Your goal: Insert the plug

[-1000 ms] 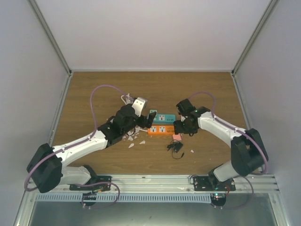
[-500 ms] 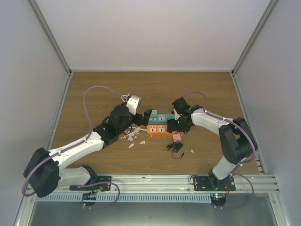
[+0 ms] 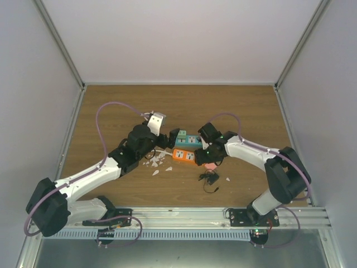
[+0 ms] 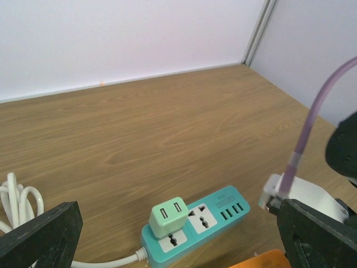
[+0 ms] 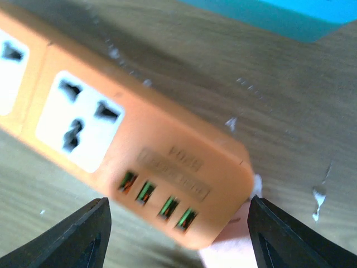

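A mint green plug (image 4: pixel 170 216) with two USB slots stands on the cord-end socket of the teal power strip (image 4: pixel 231 202); I cannot tell how deep it sits. My left gripper (image 4: pixel 177 226) is open wide well above the table, short of the strip, holding nothing. From above, the plug (image 3: pixel 182 134) and teal strip (image 3: pixel 191 141) lie just right of the left gripper (image 3: pixel 174 137). An orange power strip (image 5: pixel 167 151) lies beside the teal one. My right gripper (image 5: pixel 178 223) stands open around its USB end, fingers (image 5: pixel 83 234) clear of its sides. In the top view, the right gripper (image 3: pixel 202 158) is at the right end of the orange strip (image 3: pixel 184 156).
A pink object (image 5: pixel 228 251) lies under the orange strip's end. A black adapter with a thin cable (image 3: pixel 209 178) rests nearer the arm bases. White scraps (image 3: pixel 156 164) litter the wood by the left arm. A coiled white cord (image 4: pixel 17 204) lies left of the teal strip.
The right gripper has moved left and nearer, down onto the orange strip's end, and that strip has shifted and turned slightly. The left gripper drew back a little to the left.
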